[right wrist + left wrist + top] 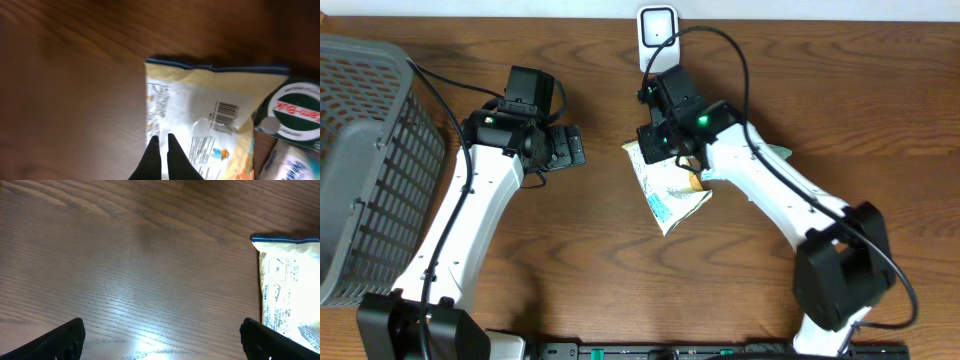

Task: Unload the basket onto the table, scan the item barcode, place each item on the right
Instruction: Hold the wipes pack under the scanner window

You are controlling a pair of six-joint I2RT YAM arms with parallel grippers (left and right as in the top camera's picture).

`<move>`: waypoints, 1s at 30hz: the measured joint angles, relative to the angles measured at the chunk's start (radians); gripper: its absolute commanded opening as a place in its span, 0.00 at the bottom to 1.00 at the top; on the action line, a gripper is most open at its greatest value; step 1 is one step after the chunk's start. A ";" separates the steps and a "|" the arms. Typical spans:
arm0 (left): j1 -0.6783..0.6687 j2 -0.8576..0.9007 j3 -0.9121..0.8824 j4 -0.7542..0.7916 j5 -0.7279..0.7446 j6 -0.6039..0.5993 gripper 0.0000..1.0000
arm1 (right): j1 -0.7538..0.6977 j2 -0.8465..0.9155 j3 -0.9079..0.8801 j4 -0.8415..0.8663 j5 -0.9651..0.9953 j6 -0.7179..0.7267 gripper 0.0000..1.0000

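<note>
- One wooden bench [570, 260] carries everything; two white arms rise from its near edge.
- One snack packet [665, 190], pale yellow with blue trim, lies mid-bench under the right claw. One barcode [227, 111] shows on its upward face.
- Right claw [163, 136]: the two fingers are pressed together, tips over the packet's printed face. I cannot tell whether they pinch the film.
- Left claw [162, 342]: spread wide, gripping nothing, over bare wood just left of the packet.
- Two more goods lie beside the packet: a green round-labelled item [295, 112] and a pale blue one [285, 162].
- One grey basket [360, 150] stands at the far left.
- One white scanner [658, 30] stands at the far edge, beyond the right claw.
</note>
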 measured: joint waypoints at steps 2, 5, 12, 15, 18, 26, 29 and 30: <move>0.000 0.000 0.000 0.000 0.000 0.000 0.98 | 0.001 0.035 0.000 0.000 0.011 0.000 0.02; 0.000 0.000 0.000 0.000 0.000 0.000 0.98 | 0.001 0.138 -0.002 0.002 0.051 0.000 0.03; 0.000 0.000 0.000 0.000 0.000 0.000 0.98 | 0.001 0.200 0.005 0.055 0.082 0.000 0.05; 0.000 0.000 0.000 0.000 0.000 0.000 0.98 | 0.002 0.209 0.029 0.057 0.079 -0.001 0.06; 0.000 0.000 0.000 0.000 0.000 0.000 0.97 | 0.001 0.222 0.106 0.003 0.079 -0.013 0.07; 0.000 0.000 0.000 0.000 0.000 0.000 0.98 | -0.014 0.204 0.414 -0.418 0.090 -0.094 0.05; 0.000 0.000 0.000 0.001 0.000 0.000 0.98 | -0.017 0.198 0.411 -0.591 0.097 -0.125 0.04; 0.000 0.000 0.000 0.000 0.000 0.000 0.97 | -0.016 0.198 0.401 -0.611 0.095 -0.129 0.04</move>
